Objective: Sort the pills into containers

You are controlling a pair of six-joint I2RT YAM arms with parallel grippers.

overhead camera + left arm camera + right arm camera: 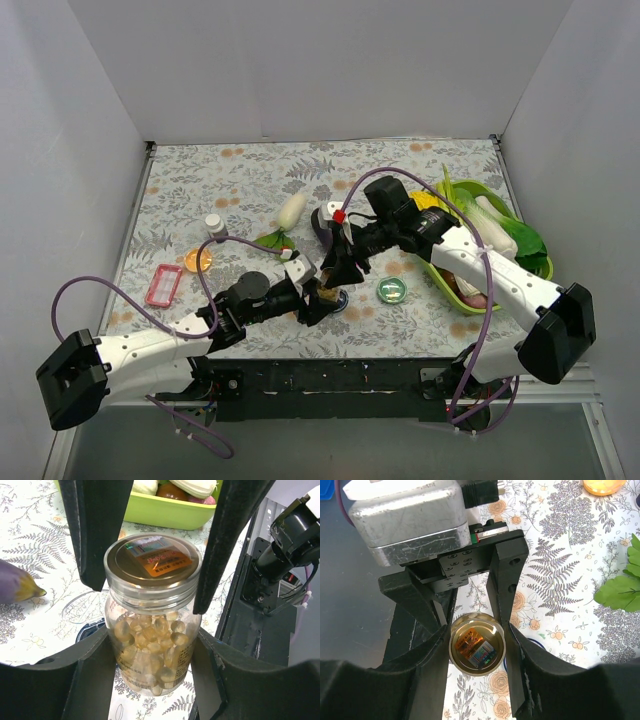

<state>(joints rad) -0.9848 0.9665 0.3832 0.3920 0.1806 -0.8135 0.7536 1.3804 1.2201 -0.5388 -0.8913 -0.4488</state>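
Note:
A clear amber bottle [150, 645] full of yellowish pills, with a yellowish cap [152, 560], is held above the table's front centre [328, 290]. My left gripper [152, 642] is shut on the bottle's body, one finger on each side. My right gripper [477, 647] comes from above and is shut on the cap [476, 650], its fingers [95, 535] flanking it. A silvery-blue tin [87, 630] lies on the table below the bottle, mostly hidden. A green-topped tin [391, 290] lies to the right of both grippers.
The lime-green vegetable tray [440, 275] stands at the right. A white radish [291, 210], green leaf [275, 240] and purple eggplant [15, 582] lie behind the grippers. A small white bottle [216, 225], orange round dish [198, 260] and pink box [163, 285] sit at the left.

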